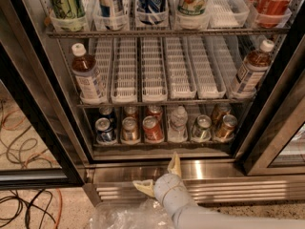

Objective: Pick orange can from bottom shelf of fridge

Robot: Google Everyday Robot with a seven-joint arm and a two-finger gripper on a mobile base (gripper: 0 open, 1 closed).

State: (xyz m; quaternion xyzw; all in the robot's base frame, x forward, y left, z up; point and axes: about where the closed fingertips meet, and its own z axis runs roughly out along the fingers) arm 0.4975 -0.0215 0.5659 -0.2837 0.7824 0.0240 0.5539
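Low down, the gripper (159,175) hangs spread and empty before the fridge (214,168); cables (16,209) trail across the speckled floor (69,211)

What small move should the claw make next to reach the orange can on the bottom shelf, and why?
Probably ease the claw forward, up and slightly left toward the orange can. The claw is open, low outside the fridge, below the bottom shelf; the can stands in the front row, second from left, beside a redder can.

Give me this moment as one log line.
gripper: open, in front of steel fridge sill | dull orange-brown drink can: upright, bottom wire shelf, untouched
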